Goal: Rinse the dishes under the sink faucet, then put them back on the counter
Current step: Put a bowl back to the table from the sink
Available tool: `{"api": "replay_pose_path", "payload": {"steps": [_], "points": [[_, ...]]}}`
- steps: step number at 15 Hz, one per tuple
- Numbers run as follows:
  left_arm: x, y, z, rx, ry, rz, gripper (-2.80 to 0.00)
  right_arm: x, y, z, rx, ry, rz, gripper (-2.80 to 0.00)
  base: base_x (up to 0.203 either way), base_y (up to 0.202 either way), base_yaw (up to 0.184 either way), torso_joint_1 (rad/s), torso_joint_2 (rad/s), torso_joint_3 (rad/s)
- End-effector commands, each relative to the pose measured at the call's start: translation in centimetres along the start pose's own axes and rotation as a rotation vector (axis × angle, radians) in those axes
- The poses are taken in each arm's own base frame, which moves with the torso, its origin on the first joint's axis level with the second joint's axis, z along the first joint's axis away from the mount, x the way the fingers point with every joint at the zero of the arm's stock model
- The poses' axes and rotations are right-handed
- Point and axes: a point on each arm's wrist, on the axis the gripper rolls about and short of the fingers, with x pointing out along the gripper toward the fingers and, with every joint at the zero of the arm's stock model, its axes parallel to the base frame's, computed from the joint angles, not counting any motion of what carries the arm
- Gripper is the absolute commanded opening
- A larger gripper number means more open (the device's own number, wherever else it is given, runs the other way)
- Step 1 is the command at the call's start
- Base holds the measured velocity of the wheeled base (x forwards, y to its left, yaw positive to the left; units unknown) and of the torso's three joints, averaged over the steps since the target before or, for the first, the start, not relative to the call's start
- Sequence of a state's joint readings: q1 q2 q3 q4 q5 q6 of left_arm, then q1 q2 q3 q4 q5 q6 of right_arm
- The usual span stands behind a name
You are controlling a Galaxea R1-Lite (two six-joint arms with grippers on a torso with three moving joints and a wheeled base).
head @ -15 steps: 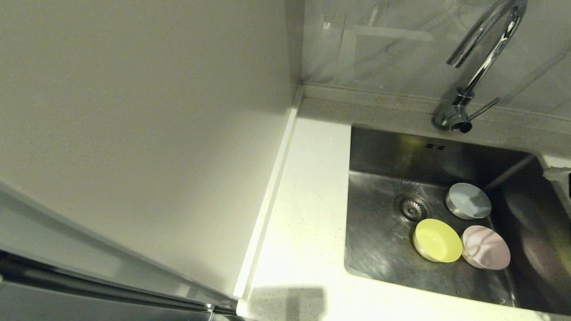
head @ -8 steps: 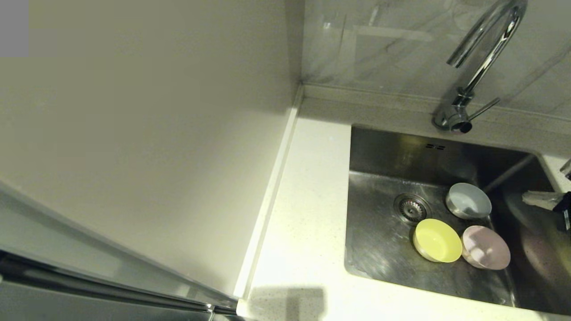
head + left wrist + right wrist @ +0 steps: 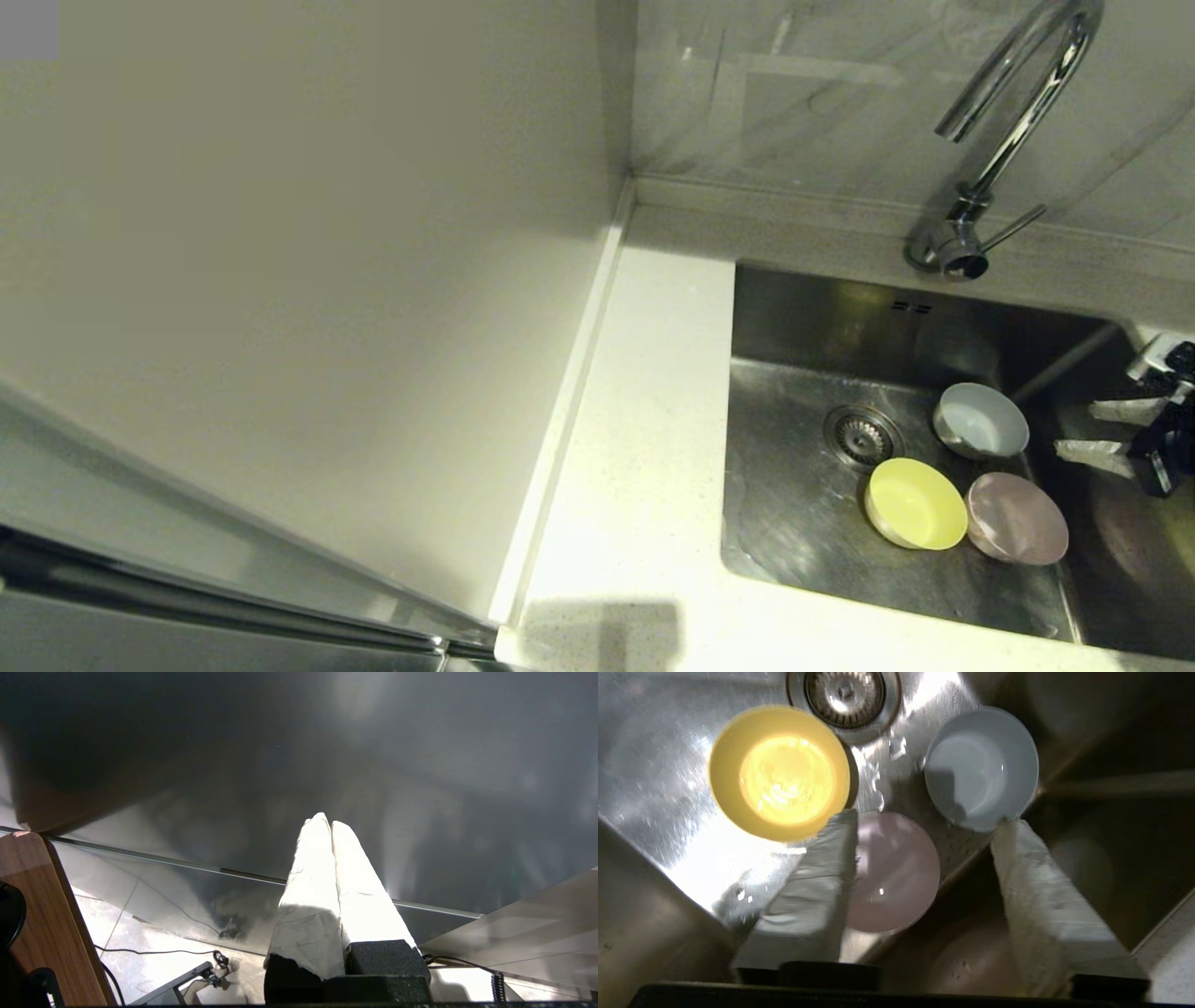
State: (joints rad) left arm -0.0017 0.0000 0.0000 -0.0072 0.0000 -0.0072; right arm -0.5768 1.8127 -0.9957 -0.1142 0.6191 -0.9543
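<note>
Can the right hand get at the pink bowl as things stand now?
Probably yes. The right hand is open above the sink's right side, and the pink bowl lies uncovered just below it. The yellow bowl beside it may crowd one finger.

Right gripper (image 3: 924, 826): two long tapered fingers (image 3: 808, 891) wrapped in creased white tape on black blocks. Left gripper (image 3: 327, 823): identical white-taped fingers (image 3: 310, 886), black foam-textured bases, lower centre of frame.
</note>
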Motion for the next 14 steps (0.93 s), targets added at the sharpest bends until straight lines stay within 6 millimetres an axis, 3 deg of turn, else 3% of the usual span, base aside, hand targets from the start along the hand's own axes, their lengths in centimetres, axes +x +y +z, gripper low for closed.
{"api": "replay_pose_path", "payload": {"steps": [1,3,6,14], "points": [[0.0,0.0,-0.1,0.0,0.003,0.0,-2.8,-0.4,0.8,2.1,-0.058,0.051,-0.055,0.0,0.0,0.0,0.0,0.0,0.0,0.0],[0.0,0.0,-0.1,0.0,0.003,0.0,-2.8,-0.5,2.0,3.0,-0.097,0.149,-0.094,0.0,0.0,0.0,0.0,0.0,0.0,0.0],[0.0,0.0,-0.1,0.0,0.003,0.0,-2.8,-0.3,3.9,2.3,-0.197,0.293,-0.092,0.0,0.0,0.0,0.0,0.0,0.0,0.0],[0.0,0.0,-0.1,0.0,0.004,0.0,-2.8,3.4,6.0,0.9,-0.103,0.264,0.073,0.0,0.0,0.0,0.0,0.0,0.0,0.0]]}}
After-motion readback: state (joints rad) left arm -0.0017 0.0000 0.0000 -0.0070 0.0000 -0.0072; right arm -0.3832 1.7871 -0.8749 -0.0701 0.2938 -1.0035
